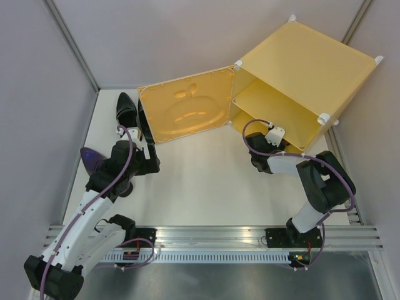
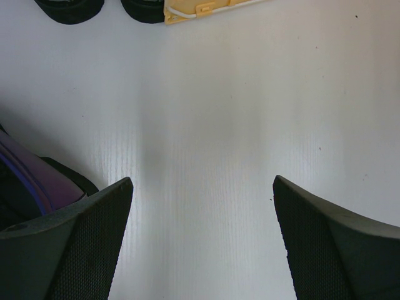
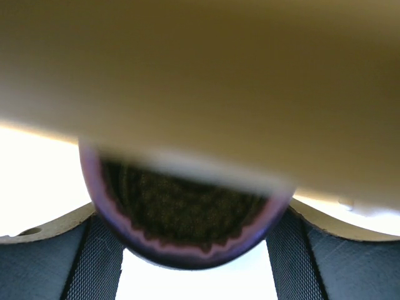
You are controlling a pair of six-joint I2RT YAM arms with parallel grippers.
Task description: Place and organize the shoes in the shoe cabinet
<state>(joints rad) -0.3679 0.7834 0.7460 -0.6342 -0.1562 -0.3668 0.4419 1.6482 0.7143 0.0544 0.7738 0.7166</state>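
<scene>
The yellow shoe cabinet (image 1: pixel 312 56) stands at the back right with its apple-embossed door (image 1: pixel 187 106) swung open to the left. My right gripper (image 3: pixel 187 219) reaches into the lower compartment, shut on the heel of a dark purple shoe (image 3: pixel 187 253); a yellow cabinet panel (image 3: pixel 200 62) fills the view just above it. In the top view that shoe is hidden. My left gripper (image 2: pixel 203 181) hangs open over bare table. The other purple shoe (image 1: pixel 92 159) lies just left of its left finger (image 2: pixel 75 244). A black pair (image 1: pixel 127 107) rests by the door's outer edge.
Grey walls close in the table on the left, back and right. A metal rail (image 1: pixel 212 237) with the arm bases runs along the near edge. The door's lower corner (image 2: pixel 200 7) lies ahead of my left gripper.
</scene>
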